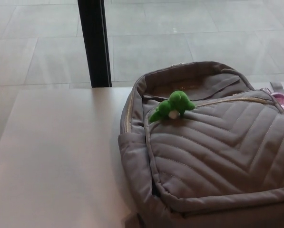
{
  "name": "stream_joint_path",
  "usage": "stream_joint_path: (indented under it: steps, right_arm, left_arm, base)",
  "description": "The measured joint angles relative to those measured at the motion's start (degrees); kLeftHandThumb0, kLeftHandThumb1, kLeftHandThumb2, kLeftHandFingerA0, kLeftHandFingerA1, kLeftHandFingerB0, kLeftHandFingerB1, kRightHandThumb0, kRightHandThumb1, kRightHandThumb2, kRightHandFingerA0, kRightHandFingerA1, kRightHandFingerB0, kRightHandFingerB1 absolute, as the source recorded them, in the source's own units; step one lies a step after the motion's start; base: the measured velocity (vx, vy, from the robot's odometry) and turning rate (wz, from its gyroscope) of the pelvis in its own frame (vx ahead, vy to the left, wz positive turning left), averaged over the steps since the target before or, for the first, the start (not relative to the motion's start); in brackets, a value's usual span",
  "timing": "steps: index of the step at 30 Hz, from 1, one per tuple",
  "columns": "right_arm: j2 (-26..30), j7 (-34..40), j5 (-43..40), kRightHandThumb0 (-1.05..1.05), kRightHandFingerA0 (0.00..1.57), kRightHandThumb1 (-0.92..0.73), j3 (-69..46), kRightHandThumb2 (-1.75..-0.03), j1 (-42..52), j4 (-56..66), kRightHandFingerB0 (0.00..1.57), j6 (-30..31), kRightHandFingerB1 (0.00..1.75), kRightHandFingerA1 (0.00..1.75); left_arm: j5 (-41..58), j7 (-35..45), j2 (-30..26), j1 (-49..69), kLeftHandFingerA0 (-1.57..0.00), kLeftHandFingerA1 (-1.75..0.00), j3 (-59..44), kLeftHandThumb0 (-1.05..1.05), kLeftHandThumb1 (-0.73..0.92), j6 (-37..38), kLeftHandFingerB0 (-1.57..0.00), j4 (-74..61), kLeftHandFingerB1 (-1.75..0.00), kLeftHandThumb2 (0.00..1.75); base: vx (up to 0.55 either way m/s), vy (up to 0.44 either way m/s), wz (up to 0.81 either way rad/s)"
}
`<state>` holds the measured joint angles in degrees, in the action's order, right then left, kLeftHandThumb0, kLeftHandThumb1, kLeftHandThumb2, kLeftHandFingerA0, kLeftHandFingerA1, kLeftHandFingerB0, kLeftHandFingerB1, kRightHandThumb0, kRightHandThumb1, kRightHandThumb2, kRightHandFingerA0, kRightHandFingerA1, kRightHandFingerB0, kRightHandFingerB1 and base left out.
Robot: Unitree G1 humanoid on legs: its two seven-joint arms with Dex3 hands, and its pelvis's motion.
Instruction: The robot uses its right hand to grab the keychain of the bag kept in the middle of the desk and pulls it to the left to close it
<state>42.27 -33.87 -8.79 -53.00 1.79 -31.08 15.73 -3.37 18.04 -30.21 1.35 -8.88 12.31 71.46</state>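
Note:
A grey quilted bag (213, 152) lies flat on the pale desk (56, 156), filling the right half of the head view. A green plush keychain (171, 106) rests at the left end of the gold zipper line (232, 100) that runs across the bag's upper front. Above that line the bag's top compartment (189, 84) gapes a little. Neither of my hands shows in the picture.
A black vertical post (94, 42) stands behind the desk's far edge, with grey floor tiles beyond. A small pink object (280, 98) peeks out at the bag's right edge. The bag runs off the picture at right and bottom.

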Motion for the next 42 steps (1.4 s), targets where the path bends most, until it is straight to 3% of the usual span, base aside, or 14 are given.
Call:
stream_joint_path:
  steps: [14, 15, 16, 20, 21, 30, 32, 34, 35, 36, 37, 39, 40, 42]
  right_arm:
    - [-13.19, 9.60, -2.03, -0.76, 0.00, -0.50, -4.34, -0.87, 7.41, -25.09, 0.01, -9.65, 0.32, 0.31]
    - [-13.39, 9.95, -2.12, -0.74, 0.00, -0.49, -4.12, -0.87, 7.59, -26.06, 0.02, -10.28, 0.34, 0.33]
    - [-13.50, 10.25, -2.26, -0.68, 0.00, -0.50, -3.91, -0.88, 7.71, -27.01, 0.07, -10.93, 0.41, 0.43]
    - [-13.63, 11.81, -2.62, -0.68, 0.00, -0.49, -2.35, -0.89, 8.10, -30.13, 0.05, -14.01, 0.38, 0.43]
    - [-13.63, 12.04, -2.72, -0.64, 0.00, -0.68, -1.87, -0.61, 8.15, -30.76, 0.10, -14.76, 0.31, 0.48]
    - [-13.62, 13.32, -4.43, -0.62, 0.00, -0.49, 1.99, -0.90, 9.49, -34.36, 0.03, -21.20, 0.39, 0.41]
    - [-13.62, 13.22, -5.07, -0.65, 0.00, -0.69, 2.61, -0.61, 9.95, -34.52, 0.10, -22.07, 0.32, 0.52]
    - [-13.62, 13.15, -5.40, -0.67, 0.00, -0.48, 3.54, -0.88, 10.47, -34.41, 0.05, -22.83, 0.37, 0.45]
    - [-13.62, 13.04, -5.59, -0.63, 0.00, -0.69, 4.10, -0.62, 10.79, -34.39, 0.09, -23.28, 0.31, 0.52]
    - [-13.62, 12.98, -5.68, -0.62, 0.00, -0.51, 4.51, -0.91, 10.98, -34.35, 0.02, -23.53, 0.38, 0.44]
    - [-13.62, 12.87, -5.79, -0.60, 0.00, -0.69, 5.15, -0.62, 11.29, -34.32, 0.09, -23.98, 0.31, 0.47]
    - [-13.62, 12.72, -5.97, -0.60, 0.02, -0.69, 6.27, -0.62, 11.74, -34.32, 0.11, -24.83, 0.33, 0.56]
    - [-13.62, 12.76, -6.01, -0.36, 0.06, -0.50, 6.77, -1.04, 11.94, -34.30, 0.00, -25.14, 0.51, 0.57]
    - [-13.62, 13.12, -6.00, -0.35, 0.05, -0.51, 8.15, -1.04, 12.41, -34.09, 0.00, -25.78, 0.50, 0.56]
  left_arm:
    - [6.39, 1.24, 3.49, 3.86, -0.32, -1.40, -14.65, -0.86, 0.74, -1.39, -0.11, 1.83, -1.21, 0.55]
    - [6.87, 1.37, 3.61, 4.13, -0.36, -0.94, -15.42, -0.75, 0.50, -1.54, -0.09, 1.85, -0.78, 1.13]
    - [7.26, 1.50, 3.72, 4.40, -0.34, -1.44, -16.19, -0.87, 0.73, -1.67, -0.10, 1.90, -1.25, 0.56]
    - [8.83, 2.14, 4.18, 5.11, -0.34, -1.42, -18.48, -0.86, 0.75, -2.57, -0.11, 2.08, -1.20, 0.54]
    - [9.13, 2.30, 4.22, 5.18, -0.36, -1.43, -18.81, -0.86, 0.75, -2.68, -0.13, 2.14, -1.22, 0.54]
    - [11.84, 4.18, 4.68, 6.04, -0.34, -1.37, -21.60, -0.81, 0.70, -5.11, -0.02, 2.69, -1.12, 0.56]
    - [12.36, 4.41, 4.84, 5.98, -0.35, -1.39, -21.95, -0.84, 0.69, -5.67, -0.02, 2.75, -1.15, 0.54]
    - [12.72, 4.49, 4.96, 6.03, -0.36, -1.40, -21.96, -0.86, 0.72, -5.95, -0.03, 2.73, -1.17, 0.54]
    - [12.83, 4.54, 5.00, 6.12, -0.36, -1.42, -21.85, -0.86, 0.71, -5.99, -0.05, 2.73, -1.20, 0.54]
    - [12.89, 4.62, 5.00, 6.19, -0.37, -1.42, -21.82, -0.87, 0.70, -6.02, -0.06, 2.72, -1.20, 0.54]
    - [12.99, 4.79, 4.99, 6.33, -0.36, -1.38, -21.81, -0.85, 0.70, -6.07, -0.07, 2.72, -1.17, 0.54]
    - [13.20, 4.94, 4.99, 6.53, -0.35, -1.34, -21.79, -0.82, 0.72, -6.14, -0.07, 2.72, -1.13, 0.54]
    - [13.27, 4.95, 4.99, 6.55, -0.36, -1.35, -21.74, -0.85, 0.72, -6.15, -0.10, 2.72, -1.16, 0.54]
    - [13.28, 4.83, 4.98, 6.56, -0.38, -1.37, -21.28, -0.87, 0.72, -6.18, -0.09, 2.78, -1.19, 0.55]
  base:
    - [0.00, 0.000, 0.00]
    - [0.00, 0.000, 0.00]
    - [0.00, 0.000, 0.00]
    - [0.00, 0.000, 0.00]
    - [0.00, 0.000, 0.00]
    - [0.00, 0.000, 0.00]
    - [0.00, 0.000, 0.00]
    - [0.00, 0.000, 0.00]
    - [0.00, 0.000, 0.00]
    - [0.00, 0.000, 0.00]
    - [0.00, 0.000, 0.00]
    - [0.00, 0.000, 0.00]
    - [0.00, 0.000, 0.00]
    - [0.00, 0.000, 0.00]
